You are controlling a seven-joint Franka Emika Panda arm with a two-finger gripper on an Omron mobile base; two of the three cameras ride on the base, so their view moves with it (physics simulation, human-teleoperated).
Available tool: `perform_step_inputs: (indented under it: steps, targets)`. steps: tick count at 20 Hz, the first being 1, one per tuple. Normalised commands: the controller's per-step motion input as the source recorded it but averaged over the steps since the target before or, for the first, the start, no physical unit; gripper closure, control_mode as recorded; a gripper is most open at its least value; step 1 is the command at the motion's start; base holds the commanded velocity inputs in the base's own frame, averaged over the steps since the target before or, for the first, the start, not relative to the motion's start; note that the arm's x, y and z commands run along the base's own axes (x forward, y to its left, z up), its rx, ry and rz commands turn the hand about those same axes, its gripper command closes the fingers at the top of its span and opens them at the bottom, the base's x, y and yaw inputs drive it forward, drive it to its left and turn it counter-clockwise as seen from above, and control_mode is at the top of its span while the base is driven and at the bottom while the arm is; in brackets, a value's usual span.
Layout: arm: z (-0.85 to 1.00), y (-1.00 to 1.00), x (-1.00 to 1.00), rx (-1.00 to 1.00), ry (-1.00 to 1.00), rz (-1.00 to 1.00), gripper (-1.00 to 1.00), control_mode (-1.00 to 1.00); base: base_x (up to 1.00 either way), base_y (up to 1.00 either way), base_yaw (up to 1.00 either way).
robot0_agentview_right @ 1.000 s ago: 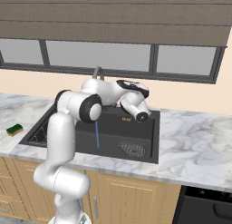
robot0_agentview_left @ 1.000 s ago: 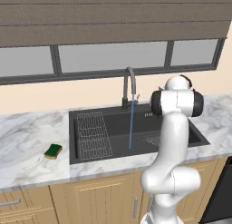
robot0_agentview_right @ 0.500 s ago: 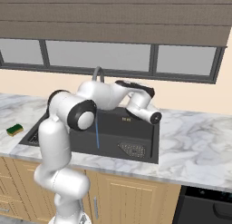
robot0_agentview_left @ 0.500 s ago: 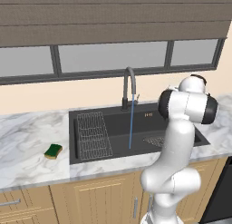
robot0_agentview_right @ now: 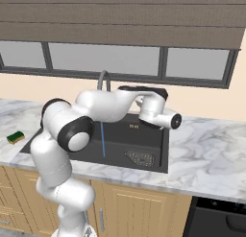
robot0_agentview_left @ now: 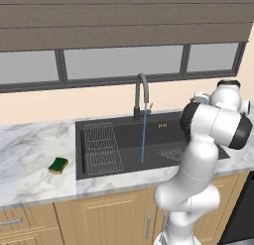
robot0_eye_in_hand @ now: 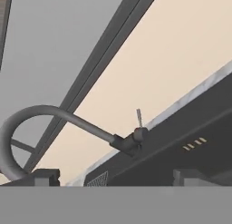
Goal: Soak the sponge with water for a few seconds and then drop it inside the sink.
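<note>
1. We see the counter [robot0_agentview_left: 30, 154], pale marble, running under the window [robot0_agentview_left: 124, 63] and holding everything else
2. The sink [robot0_agentview_left: 163, 132] is set into it, with a wire rack [robot0_agentview_left: 101, 147] at its left end and a mesh drain [robot0_agentview_right: 140, 158] towards the right
3. Our arm [robot0_agentview_right: 103, 106] reaches across above the sink, wrist near its right rear corner
4. The faucet [robot0_agentview_left: 141, 92] arches over the basin from the back rim
5. Water [robot0_agentview_left: 143, 135] falls from the spout in a thin blue stream into the basin
6. The hand [robot0_eye_in_hand: 115, 174] faces the faucet; its tips stand apart with nothing between them
7. The sponge [robot0_agentview_left: 58, 165] lies green side up on the counter, left of the sink and well apart from the hand
</note>
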Motion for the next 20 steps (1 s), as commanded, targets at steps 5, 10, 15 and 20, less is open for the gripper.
perform_step_inputs:
  steps: [5, 10, 15, 20]
  targets:
    - [0.01, 0.01, -0.38, -0.02, 0.01, 0.0, -1.0, -1.0, 0.0, 0.0, 0.0]
    - [0.0, 0.02, -0.36, -0.06, 0.04, -0.04, -1.0, -1.0, 0.0, 0.0, 0.0]
    - [0.0, 0.19, -0.02, -0.1, 0.14, -0.05, -1.0, -1.0, 0.0, 0.0, 0.0]
    - [0.0, 0.18, -0.09, -0.1, 0.1, -0.09, -1.0, -1.0, 0.0, 0.0, 0.0]
